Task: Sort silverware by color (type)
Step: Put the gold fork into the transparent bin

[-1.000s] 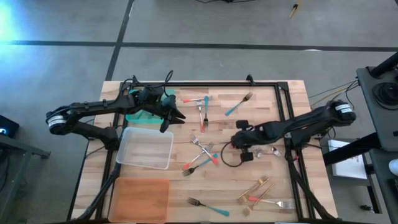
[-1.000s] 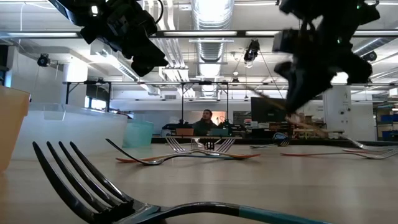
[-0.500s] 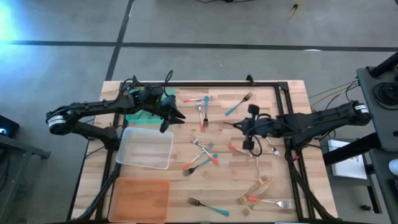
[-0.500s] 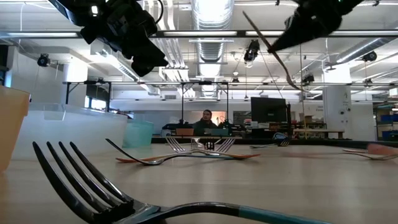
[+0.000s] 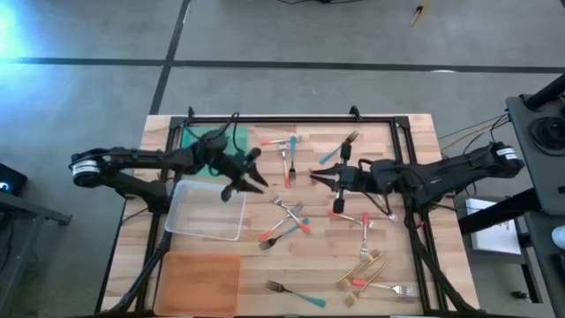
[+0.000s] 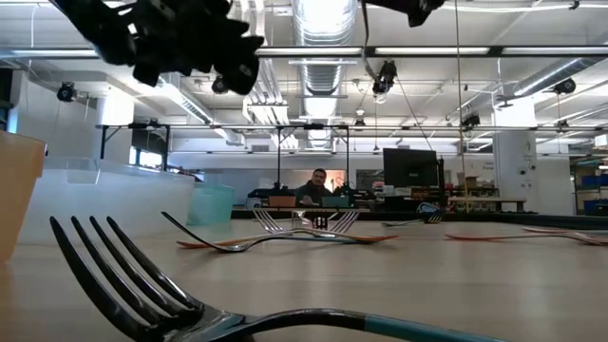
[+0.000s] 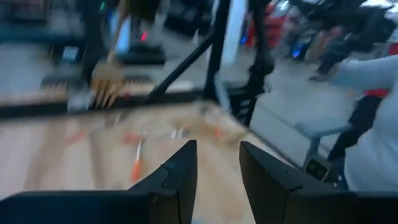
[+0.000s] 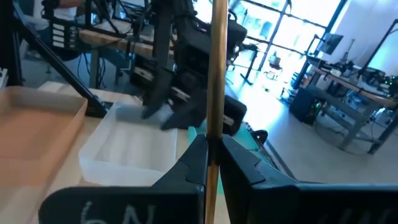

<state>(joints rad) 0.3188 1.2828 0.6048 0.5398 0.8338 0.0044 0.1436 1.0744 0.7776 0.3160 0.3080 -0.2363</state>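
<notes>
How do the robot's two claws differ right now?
The left gripper is open and empty; the right gripper is shut on a gold fork. The left gripper hovers at the clear tray's corner; the right gripper hovers mid-table. Both are dark and two-fingered.

R gripper pinching gold fork, clear tray

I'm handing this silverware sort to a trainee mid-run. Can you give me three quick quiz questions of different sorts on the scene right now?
1. True or false: the right gripper is shut on a gold fork.
2. Which tray lies between the green tray and the orange tray? A clear, B blue, C black.
3. Fill in: the left gripper hovers at the clear tray's ____ corner.

Key: 1 true; 2 A; 3 far right.
</notes>
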